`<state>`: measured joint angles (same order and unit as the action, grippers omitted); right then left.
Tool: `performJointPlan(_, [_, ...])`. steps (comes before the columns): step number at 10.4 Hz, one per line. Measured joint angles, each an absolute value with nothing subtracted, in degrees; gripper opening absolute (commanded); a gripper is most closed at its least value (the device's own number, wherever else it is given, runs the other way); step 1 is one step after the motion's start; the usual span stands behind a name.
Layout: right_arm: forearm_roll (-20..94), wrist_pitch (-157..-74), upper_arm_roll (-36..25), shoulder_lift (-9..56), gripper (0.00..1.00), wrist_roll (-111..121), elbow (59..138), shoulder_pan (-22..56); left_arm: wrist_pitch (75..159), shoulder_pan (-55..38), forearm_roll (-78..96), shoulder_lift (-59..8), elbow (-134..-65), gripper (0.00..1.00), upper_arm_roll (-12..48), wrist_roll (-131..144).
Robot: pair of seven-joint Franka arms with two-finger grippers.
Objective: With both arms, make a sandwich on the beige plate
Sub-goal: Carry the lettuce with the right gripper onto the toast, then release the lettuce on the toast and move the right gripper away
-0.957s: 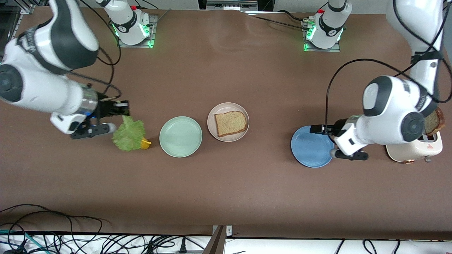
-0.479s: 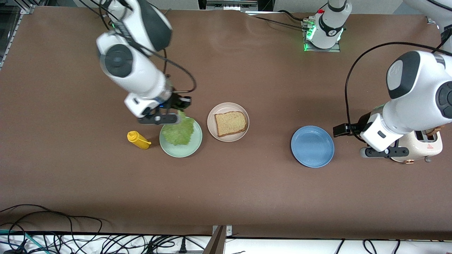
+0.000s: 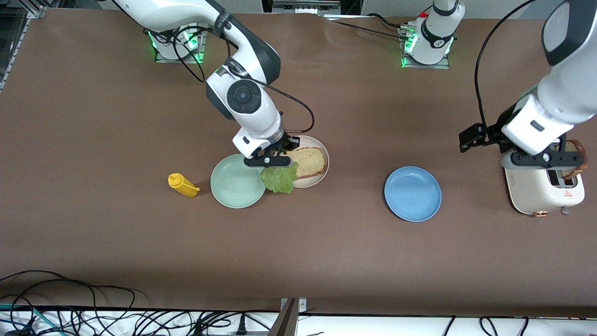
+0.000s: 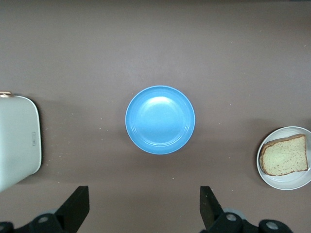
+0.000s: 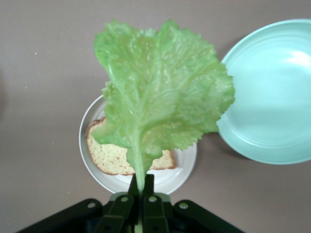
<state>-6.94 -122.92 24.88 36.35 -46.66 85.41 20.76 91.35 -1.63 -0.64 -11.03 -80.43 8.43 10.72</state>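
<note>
Step in hand: right arm carries the lettuce leaf [image 5: 160, 87] to the beige plate [image 3: 322, 154]; judged about mid-task, with one bread slice [image 3: 310, 162] laid and the leaf not yet released.

Right hand [image 3: 275, 158]: pinched tight on the leaf's pale stem; the leaf hangs free from it. It is up in the air over the gap where the beige plate and the mint-green plate [image 3: 235, 182] nearly meet.

Key relation: in the right wrist view the leaf's long axis runs straight out from the fingers along the midrib, and the bread shows only under the stem end. The broad ruffled part overhangs the plate rim and bare bench [image 3: 140, 242]. Judgement: the hand must travel further toward the left arm's end before letting go, or the leaf will drape off the slice.

Left hand [image 4: 143, 213]: spread wide, holding nothing, above the toaster [image 3: 543, 189] at the left arm's end of the bench.

Second slice [image 3: 576, 158]: standing up out of the toaster slot. The left arm is plainly the nearer one for it.

Materials: leaf thin, limp, crinkled, bright green; likely to fold on release. Bread square, porous, tan with darker crust. Plates round, shallow, somewhat glossy. Blue plate [image 4: 160, 120] bare, between beige plate and toaster.

Other: yellow squeeze bottle [image 3: 183, 185] lies beside the mint-green plate, toward the right arm's end.
</note>
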Motion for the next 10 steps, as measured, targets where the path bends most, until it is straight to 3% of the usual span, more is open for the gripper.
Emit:
performJointPlan(5, [-12.5,-129.7,21.6,43.1,0.01,-56.4,85.4,29.6,88.8,-0.8,-0.9,-7.5,-83.3,1.00,7.8,9.7])
performJointPlan(6, [-12.5,-129.7,21.4,43.3,0.38,-57.1,85.4,29.8,89.9,-1.1,-0.9,-5.4,-85.9,1.00,7.9,9.0])
performJointPlan(7, [-12.5,-129.7,21.4,43.3,0.55,-57.4,85.3,29.9,91.8,-1.5,-0.9,-2.5,-89.7,1.00,7.9,8.4])
performJointPlan(10, [-12.5,-129.7,21.4,43.3,0.66,-58.1,85.3,30.0,92.4,-1.4,-0.9,2.6,-95.1,1.00,7.7,6.3])
